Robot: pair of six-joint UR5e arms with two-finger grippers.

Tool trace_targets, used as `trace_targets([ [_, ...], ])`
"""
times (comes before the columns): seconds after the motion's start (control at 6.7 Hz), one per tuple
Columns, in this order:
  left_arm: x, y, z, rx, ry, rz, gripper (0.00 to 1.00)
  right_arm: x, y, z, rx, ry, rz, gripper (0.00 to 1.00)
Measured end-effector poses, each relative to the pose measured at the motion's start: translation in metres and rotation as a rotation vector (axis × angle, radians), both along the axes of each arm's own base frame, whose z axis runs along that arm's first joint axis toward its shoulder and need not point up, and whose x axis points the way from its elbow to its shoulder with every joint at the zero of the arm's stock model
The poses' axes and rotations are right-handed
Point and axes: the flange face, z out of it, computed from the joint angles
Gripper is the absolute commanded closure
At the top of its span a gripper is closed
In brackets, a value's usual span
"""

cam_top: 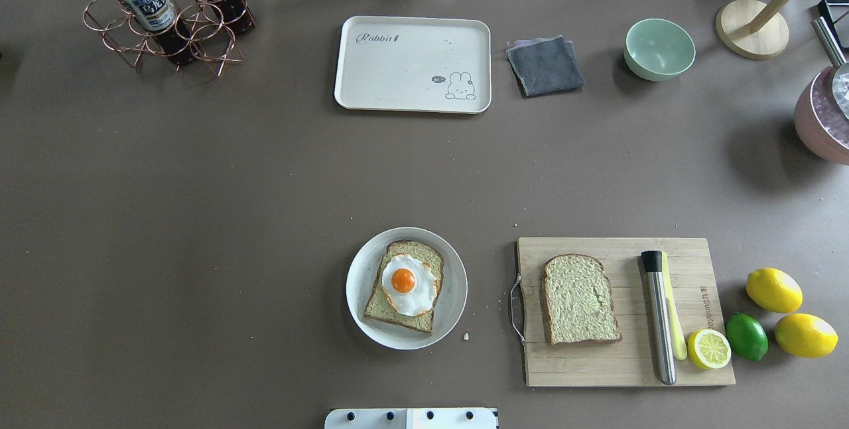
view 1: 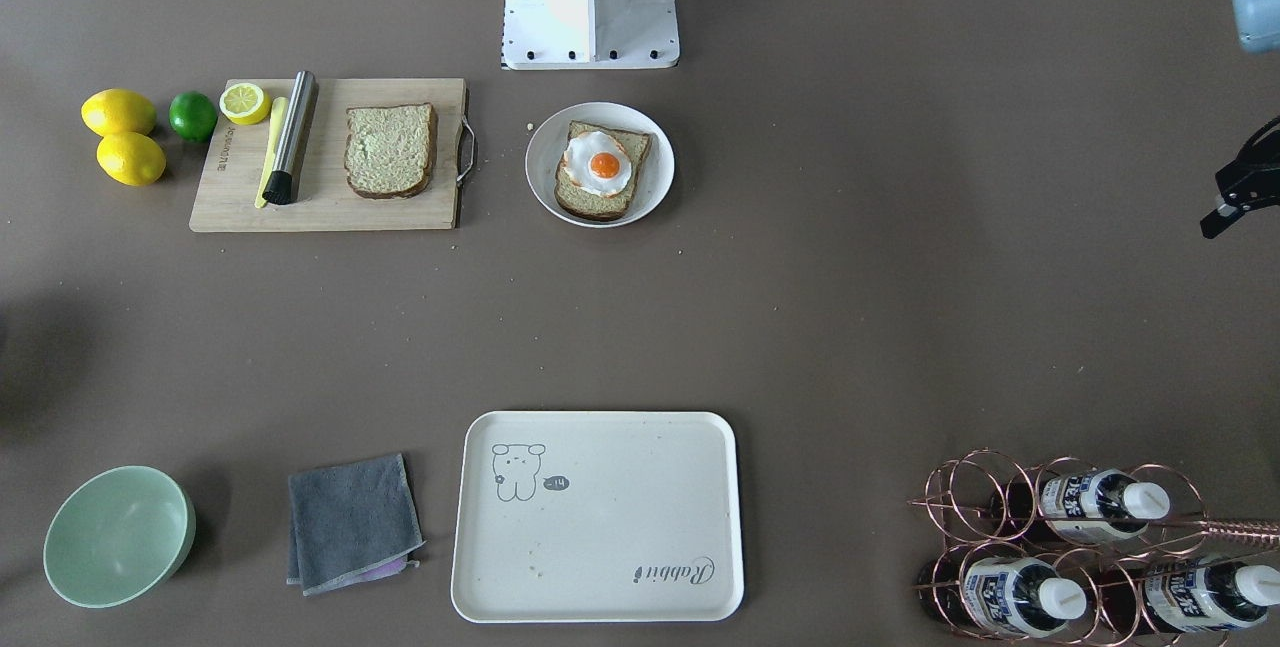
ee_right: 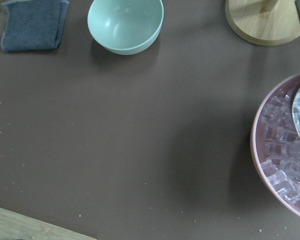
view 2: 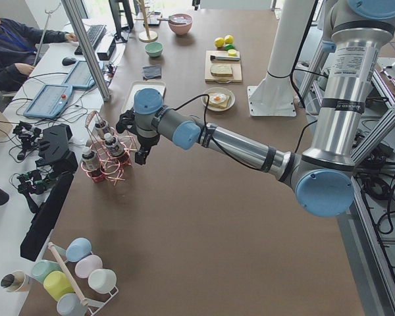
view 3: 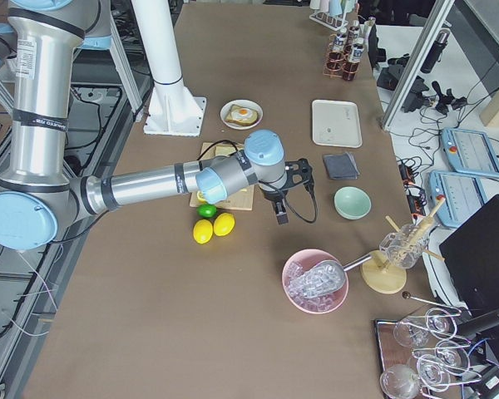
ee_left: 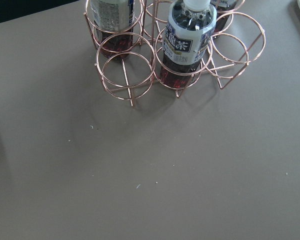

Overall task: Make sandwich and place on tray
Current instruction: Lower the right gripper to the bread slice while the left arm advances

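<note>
One bread slice lies flat on the wooden cutting board. The other slice lies on a round white plate with the fried egg on top of it. The cream tray sits bare at the table's far side; it also shows in the front-facing view. My left gripper hovers by the bottle rack, far from the bread. My right gripper hovers between the lemons and the green bowl. Both are open. Neither wrist view shows fingers.
A copper rack of bottles stands at the far left. A grey cloth and a green bowl lie right of the tray. A steel muddler, half lemon, lime and two lemons sit at the board's right end. A pink ice bowl is at the right edge.
</note>
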Motion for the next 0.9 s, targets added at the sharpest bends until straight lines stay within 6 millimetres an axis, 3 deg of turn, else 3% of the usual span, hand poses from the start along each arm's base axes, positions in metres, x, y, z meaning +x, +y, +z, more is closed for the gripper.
trace_targets([
  [0.3, 0.094, 0.021, -0.032, -0.059, 0.097, -0.089, 0.03, -0.086, -0.006, -0.069, -0.070, -0.020, 0.061, 0.00],
  [0.6, 0.171, 0.049, -0.076, -0.124, 0.179, -0.128, 0.03, -0.183, -0.002, -0.126, -0.150, -0.060, 0.133, 0.00],
  [0.9, 0.248, 0.077, -0.119, -0.160, 0.231, -0.155, 0.02, -0.242, 0.028, -0.154, -0.197, -0.091, 0.147, 0.00],
])
